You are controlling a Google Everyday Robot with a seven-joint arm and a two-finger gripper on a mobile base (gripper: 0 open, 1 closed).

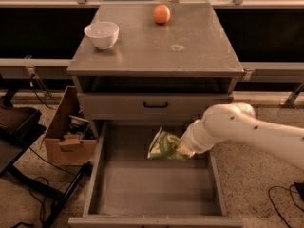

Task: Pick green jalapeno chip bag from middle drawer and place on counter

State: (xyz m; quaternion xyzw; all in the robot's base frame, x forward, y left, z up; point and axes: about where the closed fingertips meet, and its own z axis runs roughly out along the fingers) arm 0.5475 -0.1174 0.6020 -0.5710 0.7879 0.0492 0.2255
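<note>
The green jalapeno chip bag hangs tilted in the air over the back of the open middle drawer, clear of its grey floor. My gripper is shut on the bag's right end; the white arm reaches in from the right and hides the fingers. The counter is the grey cabinet top above, with a pale smudge near its middle right.
A white bowl stands at the counter's left and an orange at its back middle. A shallower shut drawer with a black handle is above the open one. A cardboard box and cables lie on the floor at the left.
</note>
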